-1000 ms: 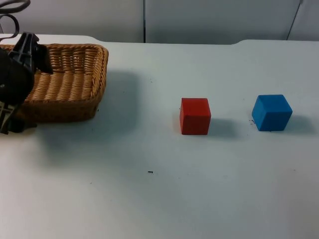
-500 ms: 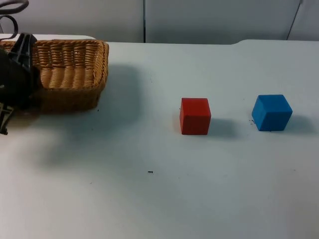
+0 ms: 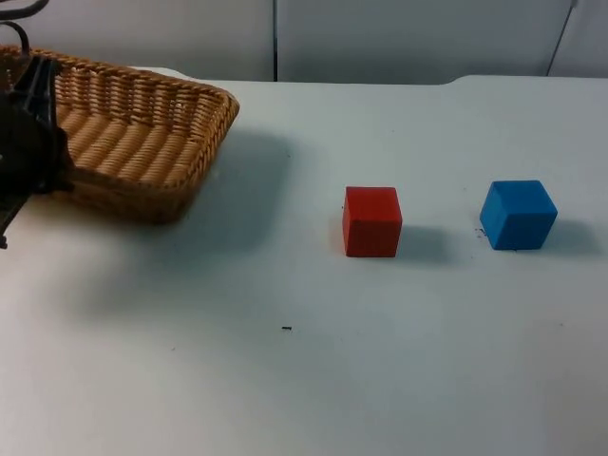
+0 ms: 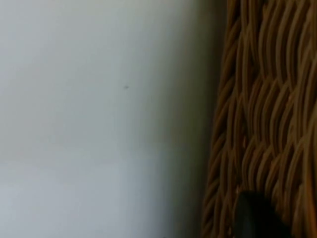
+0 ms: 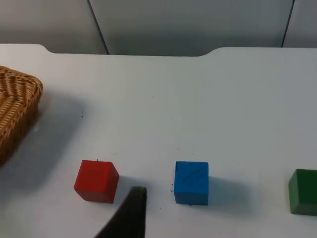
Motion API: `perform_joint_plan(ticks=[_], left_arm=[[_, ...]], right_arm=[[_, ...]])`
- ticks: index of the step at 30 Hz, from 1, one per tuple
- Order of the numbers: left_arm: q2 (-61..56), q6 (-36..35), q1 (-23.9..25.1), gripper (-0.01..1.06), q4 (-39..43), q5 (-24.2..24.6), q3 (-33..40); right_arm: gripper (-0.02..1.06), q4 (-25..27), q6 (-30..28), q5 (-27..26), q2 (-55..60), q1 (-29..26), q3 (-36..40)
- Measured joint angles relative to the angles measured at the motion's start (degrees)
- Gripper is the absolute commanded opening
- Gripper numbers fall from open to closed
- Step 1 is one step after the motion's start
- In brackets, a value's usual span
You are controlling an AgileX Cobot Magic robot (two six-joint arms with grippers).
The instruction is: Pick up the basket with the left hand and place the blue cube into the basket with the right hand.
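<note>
The woven wicker basket point(image 3: 142, 123) rests on the table's far left, and its shadow falls on the white top beside it. My left gripper point(image 3: 43, 114) is shut on the basket's front rim. In the left wrist view the basket's weave point(image 4: 267, 99) lies right against a black fingertip point(image 4: 257, 218). The blue cube point(image 3: 518, 215) rests on the table at the right, apart from everything. It also sits in the right wrist view as the blue cube point(image 5: 191, 182), just beyond a black fingertip point(image 5: 130, 215) of my open right gripper, which holds nothing.
A red cube point(image 3: 371, 220) stands between the basket and the blue cube. A green cube point(image 5: 303, 198) sits to the blue cube's other side in the right wrist view. The grey partition wall point(image 3: 380, 38) closes the table's far edge.
My left gripper has shut on the basket's rim. The basket has turned a little on the table, with its right end swung out toward the middle. The cubes have not moved.
</note>
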Motion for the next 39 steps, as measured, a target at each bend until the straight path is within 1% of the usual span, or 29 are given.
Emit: perform_joint_plan(ticks=[3,6,8,9,11,12,14,15,16,18,19,23,24,27,28,29,30,31,32,33,34,35,37,39], left_arm=[[-5.42,0.00,0.00,0.00,-0.21,-1.28,0.00],[-9.43,-0.40,0.00,0.00,-1.11,-1.47,0.21],[-13.29,-0.40,0.00,0.00,-2.97,-1.71,1.95],[-13.29,-0.40,0.00,0.00,-2.97,-1.71,1.95],[-17.27,-0.40,0.00,0.00,-4.81,-2.23,4.60],[-20.70,-0.40,0.00,0.00,-5.58,-3.18,7.51],[-21.87,-0.40,0.00,0.00,-5.72,-3.31,8.54],[-24.25,0.00,0.00,0.00,-6.00,-3.80,10.24],[-27.47,1.15,0.00,0.00,-6.00,-4.36,13.09],[-32.27,4.88,0.00,0.00,-5.12,-4.36,15.87],[-32.27,4.88,0.00,0.00,-5.12,-4.36,15.87],[-40.10,14.81,0.00,0.00,-3.09,-1.47,19.64],[-40.10,14.81,0.00,0.00,-3.09,-1.47,19.64],[-43.76,22.14,0.00,0.00,-2.19,1.77,20.68],[-44.26,24.55,0.00,0.00,-0.38,4.65,20.68],[-44.26,25.03,0.00,0.00,0.74,5.80,20.68],[-44.26,25.03,0.00,0.00,0.74,5.80,20.68],[-44.36,25.31,0.00,0.00,3.54,7.83,20.68],[-44.36,24.71,0.00,0.00,8.88,11.51,20.68],[-44.36,22.90,0.00,0.00,12.48,13.69,20.68],[-44.36,20.27,0.00,0.00,17.51,15.20,20.68],[-44.36,20.27,0.00,0.00,17.51,15.20,20.68],[-44.36,13.48,0.28,0.00,28.59,18.10,20.68],[-44.13,5.66,1.85,0.00,41.24,21.87,20.68]], right_arm=[[1.04,0.10,0.00,-0.09,0.00,0.00,0.00],[1.04,0.10,0.00,-0.09,0.00,0.00,0.00],[1.04,0.47,0.00,-0.09,0.00,0.00,0.00],[1.04,0.47,0.00,-0.09,0.00,0.00,0.00],[1.04,0.76,0.00,-0.09,0.00,0.00,0.00],[1.04,0.88,0.00,-0.09,0.00,0.00,0.00],[1.04,0.88,0.00,-0.09,0.00,0.00,0.00],[1.04,0.88,0.00,-0.09,0.00,0.00,0.00],[1.04,0.88,0.00,-0.09,0.00,0.00,0.00],[1.04,1.00,0.00,-0.09,0.00,0.00,0.00],[1.04,1.00,0.00,-0.09,0.00,0.00,0.00],[1.04,1.11,-0.13,0.26,0.00,0.00,0.00],[1.04,1.11,-0.13,0.26,0.00,0.00,0.00],[1.04,1.11,-0.24,1.09,0.00,0.00,0.00],[1.04,1.11,-0.32,1.75,0.00,0.00,0.00],[1.04,1.11,-0.45,1.89,0.00,0.00,0.00],[1.04,1.11,-0.45,1.89,0.00,0.00,0.00],[1.04,1.11,-0.75,2.34,0.00,0.00,0.00],[1.04,1.18,-1.11,2.77,0.00,0.00,0.00],[1.04,1.24,-1.47,3.03,0.00,0.00,0.00],[1.04,1.24,-1.77,3.16,0.00,0.00,0.00],[1.04,1.24,-1.77,3.16,0.00,0.00,0.00],[1.04,1.33,-2.17,3.16,0.00,0.00,0.00],[1.04,1.33,-2.36,3.16,0.00,0.00,0.00]])
